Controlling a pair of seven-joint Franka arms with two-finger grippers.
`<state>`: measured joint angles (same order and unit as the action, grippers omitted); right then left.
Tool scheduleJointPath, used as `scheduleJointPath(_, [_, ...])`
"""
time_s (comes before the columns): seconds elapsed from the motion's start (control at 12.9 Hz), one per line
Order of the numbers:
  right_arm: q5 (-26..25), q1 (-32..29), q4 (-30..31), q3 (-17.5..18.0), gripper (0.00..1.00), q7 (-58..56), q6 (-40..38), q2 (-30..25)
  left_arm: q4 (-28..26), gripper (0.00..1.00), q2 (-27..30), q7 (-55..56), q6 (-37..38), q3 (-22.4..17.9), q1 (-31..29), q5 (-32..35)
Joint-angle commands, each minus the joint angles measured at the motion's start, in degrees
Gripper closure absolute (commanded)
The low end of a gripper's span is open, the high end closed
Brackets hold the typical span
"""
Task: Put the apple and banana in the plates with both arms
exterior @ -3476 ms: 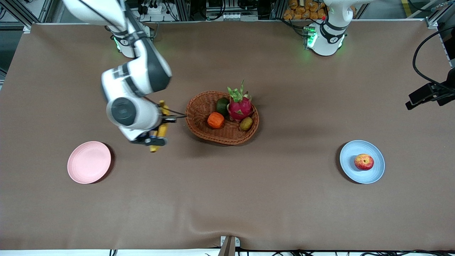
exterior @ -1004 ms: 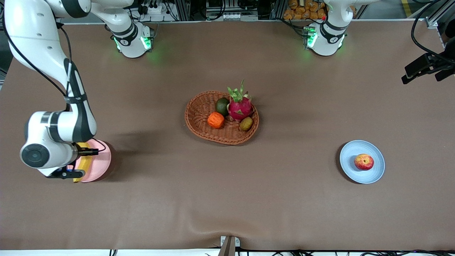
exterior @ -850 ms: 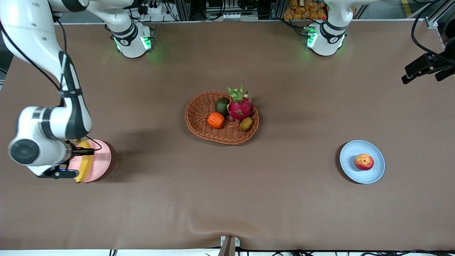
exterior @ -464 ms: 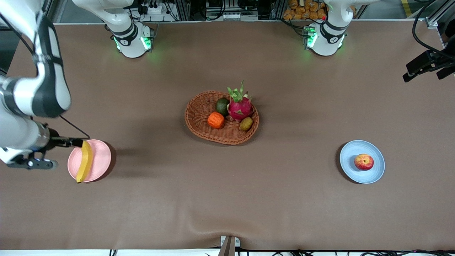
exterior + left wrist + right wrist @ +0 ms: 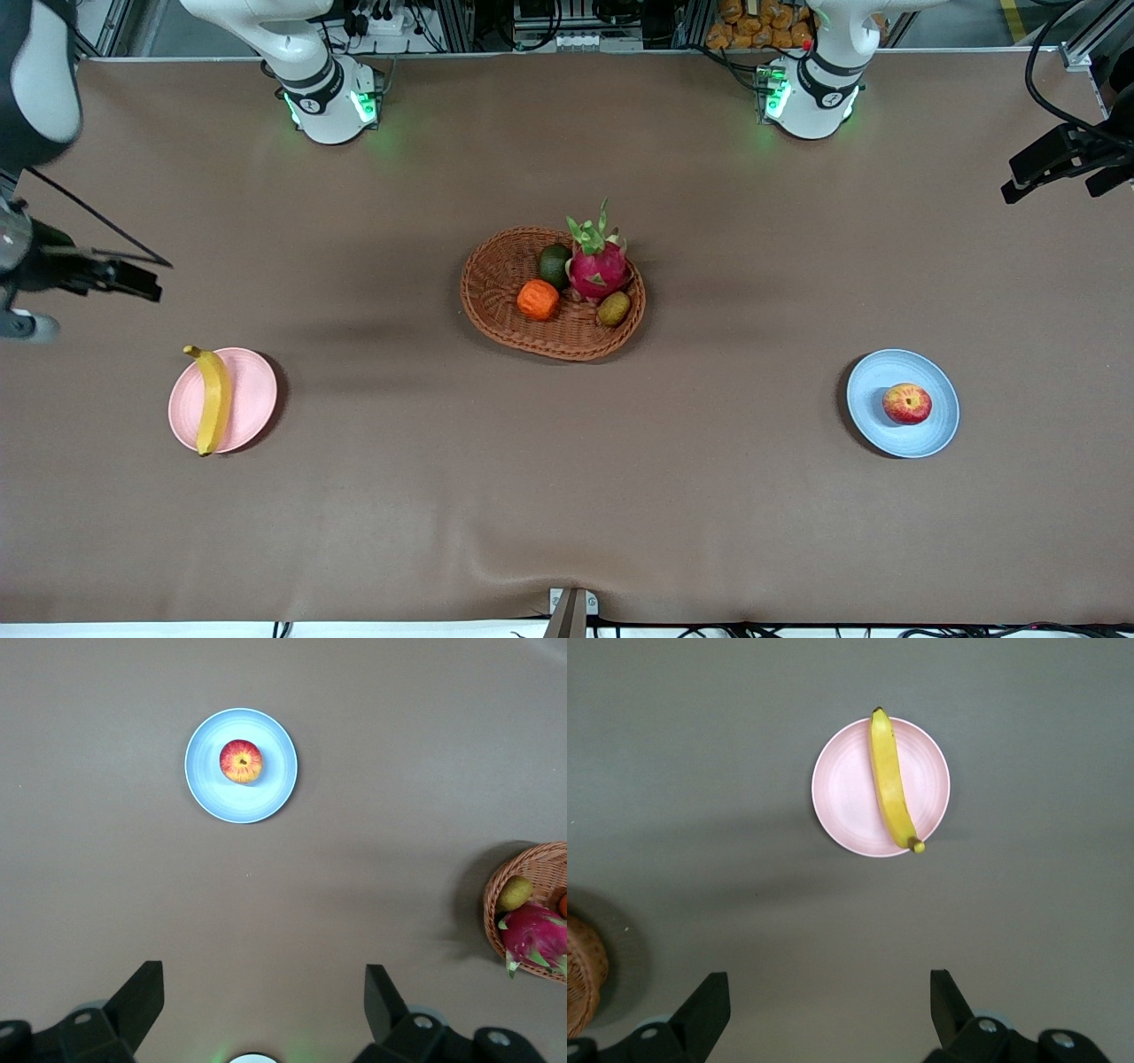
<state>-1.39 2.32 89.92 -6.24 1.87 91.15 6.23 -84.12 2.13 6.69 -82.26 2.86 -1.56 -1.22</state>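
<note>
The yellow banana (image 5: 213,400) lies across the pink plate (image 5: 252,399), its ends reaching past the rim. The red apple (image 5: 906,403) sits on the blue plate (image 5: 904,368). My right gripper (image 5: 133,282) is open and empty, up in the air over the table at the right arm's end. Its wrist view shows the banana (image 5: 890,784) on the pink plate (image 5: 846,793) far below the gripper (image 5: 830,1010). My left gripper (image 5: 1050,182) is open and empty, high over the left arm's end. Its wrist view (image 5: 264,1005) shows the apple (image 5: 240,760) on the blue plate (image 5: 275,793).
A brown wicker basket (image 5: 496,266) stands mid-table with a pink dragon fruit (image 5: 598,266), an orange fruit (image 5: 538,299) and two small green-brown fruits. The basket's edge shows in the left wrist view (image 5: 532,873) and the right wrist view (image 5: 580,979).
My right gripper carried the banana from beside the basket to the pink plate, let it go there, then rose and drew back. The left arm has moved a little up and toward the back of the table.
</note>
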Motion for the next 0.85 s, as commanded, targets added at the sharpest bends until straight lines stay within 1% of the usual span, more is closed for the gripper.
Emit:
scheduleJointPath(0.0, [1.0, -2.7, 1.8, 0.5, 0.0, -0.6, -2.5, -3.2, 0.3, 0.0, 0.4, -0.4, 0.3, 0.0, 0.0, 1.2])
scheduleJointPath(0.08, [1.5, -4.1, 1.5, 0.8, 0.0, -0.4, -3.4, -3.9, 0.3, 0.0, 0.4, -0.4, 0.4, 0.0, 0.0, 1.2])
scheduleJointPath(0.23, [5.4, -5.9, 1.5, 0.8, 0.0, 0.2, -6.4, -5.4, 0.3, 0.0, 0.2, -0.4, 0.4, -0.1, 0.0, 1.2])
scheduleJointPath(0.31, [5.5, -5.9, 1.5, 0.9, 0.0, 0.5, -6.6, -6.5, 0.3, 0.0, 0.3, -0.2, 0.4, -0.1, 0.0, 1.2])
scheduleJointPath(0.54, [5.0, -6.2, 1.9, 3.8, 0.0, 3.9, -7.6, -8.4, 0.3, 0.0, 0.3, 0.1, 0.4, -0.1, 0.0, 1.0])
scheduleJointPath(0.77, [3.1, -5.8, 1.6, 4.0, 0.0, 3.3, -7.0, -8.5, 0.3, 0.0, 0.5, 0.2, 0.7, 0.0, 0.0, 0.9])
